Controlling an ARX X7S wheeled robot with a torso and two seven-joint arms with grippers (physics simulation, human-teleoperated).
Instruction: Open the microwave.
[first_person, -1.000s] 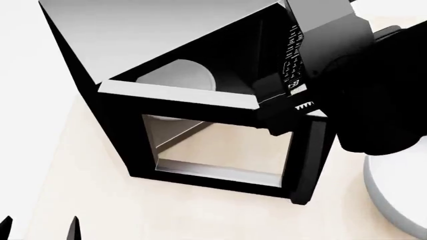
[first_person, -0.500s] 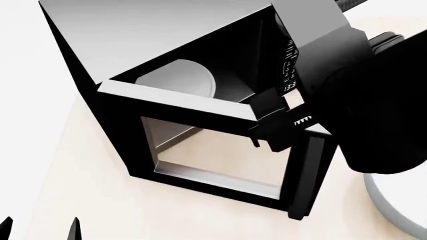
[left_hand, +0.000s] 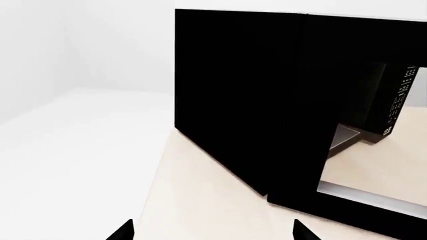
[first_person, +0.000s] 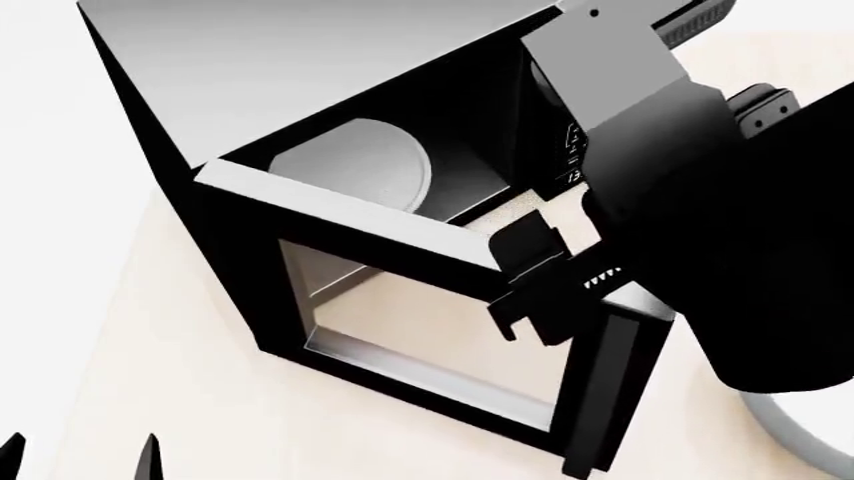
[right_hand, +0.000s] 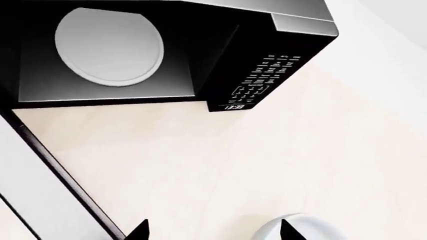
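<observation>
The microwave (first_person: 307, 70) is a black box with a grey top on a beige table. Its glass-windowed door (first_person: 347, 210) stands swung well open, and the white turntable (first_person: 360, 165) shows inside. The vertical handle (first_person: 607, 390) is on the door's free edge. My right gripper (first_person: 534, 290) is open at the door's top edge near the handle, inside the opening. The right wrist view shows its tips (right_hand: 213, 231) apart and empty, the door edge (right_hand: 33, 185) beside one tip, and the turntable (right_hand: 110, 47) and keypad (right_hand: 260, 82) ahead. My left gripper (first_person: 80, 460) is open and away from the microwave (left_hand: 240, 90).
A white round dish (first_person: 801, 435) sits on the table (first_person: 160, 400) at the right, under my right arm; it also shows in the right wrist view (right_hand: 310, 227). White floor lies beyond the table's left edge (left_hand: 80, 150).
The door has swung further open, its free edge moving toward me. My right gripper has moved down and toward me with it. The left gripper has not moved.
</observation>
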